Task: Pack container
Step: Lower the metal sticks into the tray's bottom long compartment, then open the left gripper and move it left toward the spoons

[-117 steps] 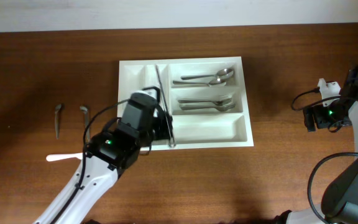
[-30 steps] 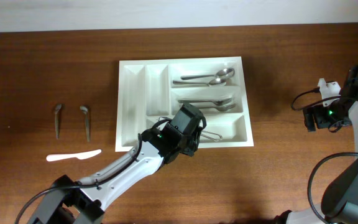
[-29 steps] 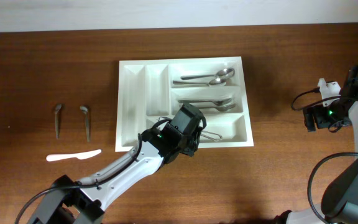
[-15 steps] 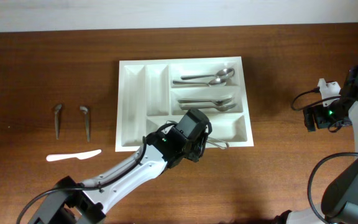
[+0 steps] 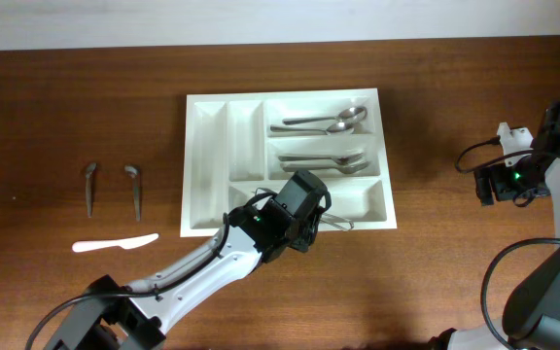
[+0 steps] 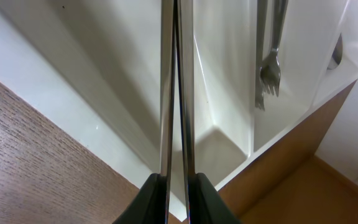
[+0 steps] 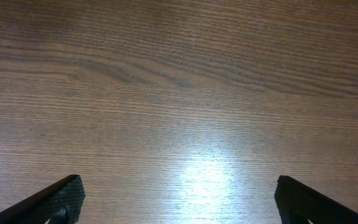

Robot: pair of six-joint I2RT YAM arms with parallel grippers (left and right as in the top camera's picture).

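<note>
Two thin metal strips of one utensil [image 6: 178,87], seen edge-on, are pinched by the left gripper [image 6: 178,186], its fingers nearly together, above the nearest long compartment of the white cutlery tray [image 5: 192,146]. The tray sits mid-table with spoons [image 5: 321,122] and forks [image 5: 324,162] already sorted. To finish well, I would level the piece parallel to the compartment walls, lower it until it rests on the floor, and only then let go, so it cannot snag the rim. At far right, the right gripper [image 7: 179,202] hangs wide open over the wooden table [image 7: 179,93].
</note>
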